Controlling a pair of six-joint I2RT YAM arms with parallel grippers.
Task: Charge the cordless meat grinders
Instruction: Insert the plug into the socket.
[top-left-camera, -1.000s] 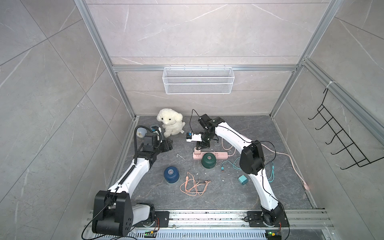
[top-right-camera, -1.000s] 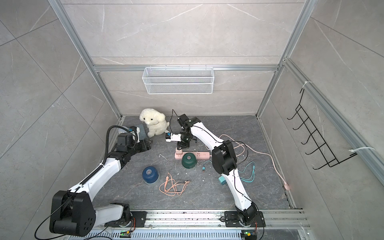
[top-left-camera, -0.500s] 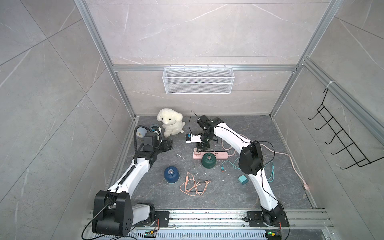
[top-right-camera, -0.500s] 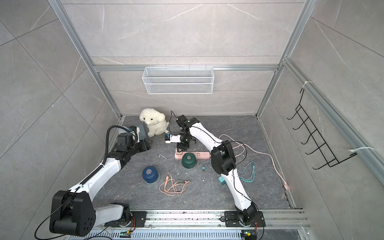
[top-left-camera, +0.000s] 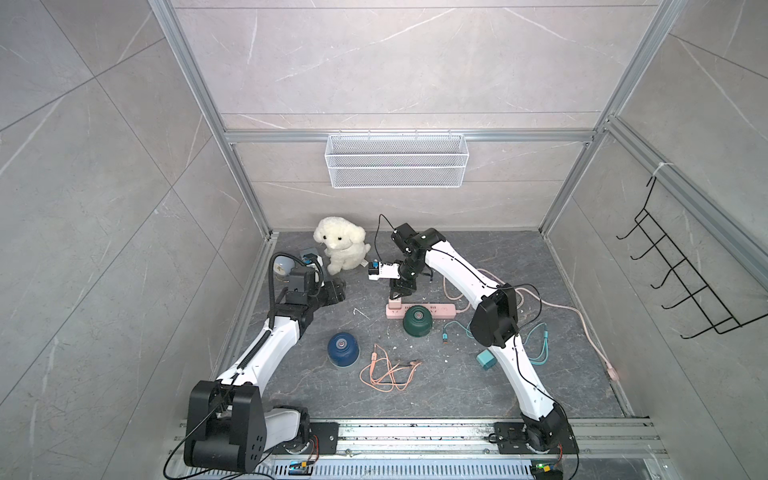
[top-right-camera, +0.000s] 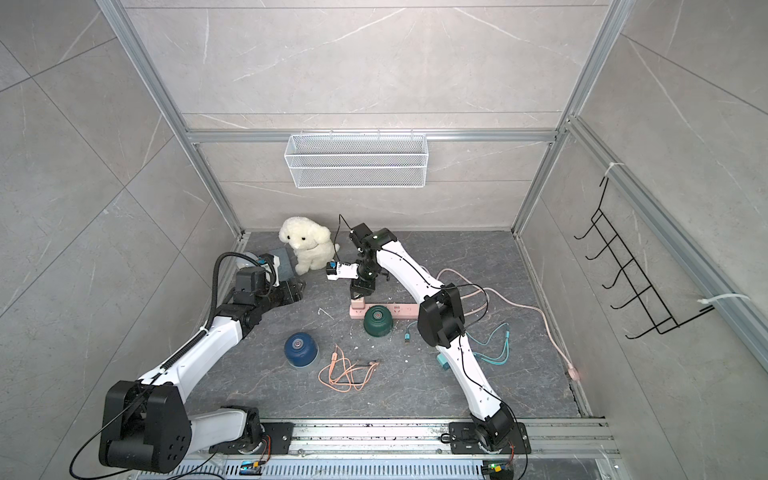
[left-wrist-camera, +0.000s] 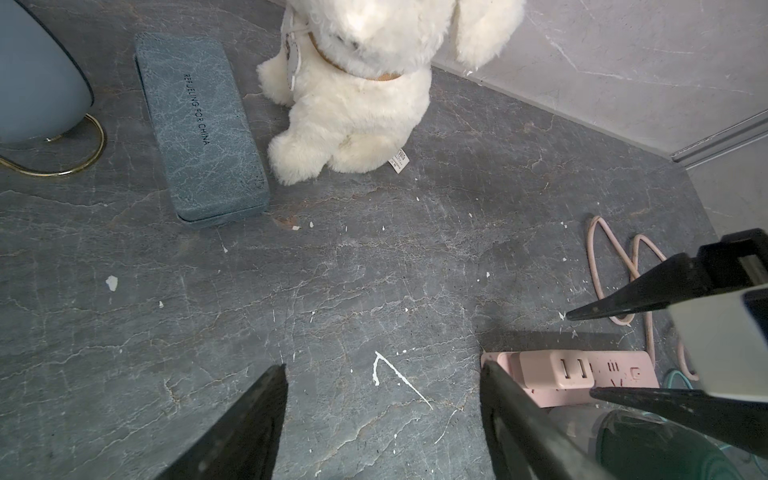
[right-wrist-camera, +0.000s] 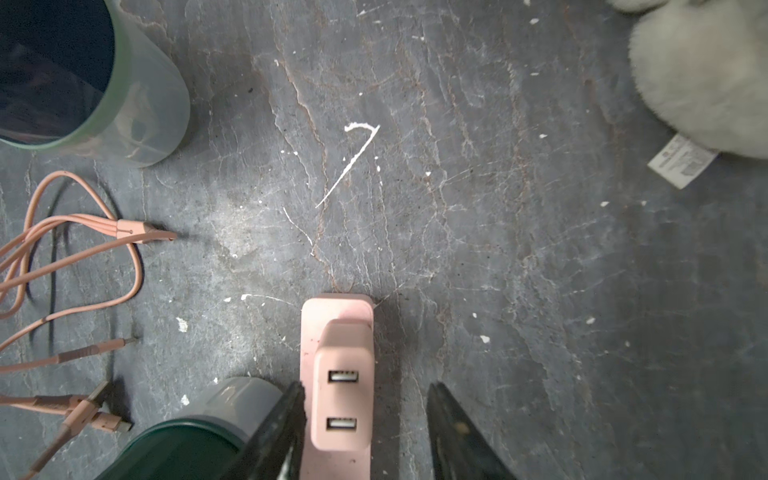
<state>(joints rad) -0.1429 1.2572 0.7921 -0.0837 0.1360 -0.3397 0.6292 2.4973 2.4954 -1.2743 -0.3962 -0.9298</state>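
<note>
Where the dark stone table (top-left-camera: 457, 386) fills the floor of the booth, two white arms reach in from the front rail. The right hand (right-wrist-camera: 365, 384) points down over the end of the pink power strip (top-left-camera: 442, 309) that lies nearer the left arm. Its fingers are parted on either side of a pink charger plug (right-wrist-camera: 343, 399) seated in the strip; one finger is close against the plug and the other stands clear of it, so it grips nothing. The left hand (left-wrist-camera: 382, 365) hangs wide open over bare table and holds nothing. Near it are a white plush dog (top-left-camera: 341, 249) and a blue-grey case (left-wrist-camera: 199, 129). The dark green grinder (top-left-camera: 417, 321) stands upright just in front of the middle of the strip, seemingly touching it. The dark navy grinder (top-left-camera: 343, 350) stands upright nearer the rail, well apart from the strip. Just beside the navy grinder lies a loose coil of pink cable (top-left-camera: 388, 372). A teal cable (top-left-camera: 536, 345) lies by the right arm, with a small teal plug cube (top-left-camera: 486, 359) next to it.
</note>
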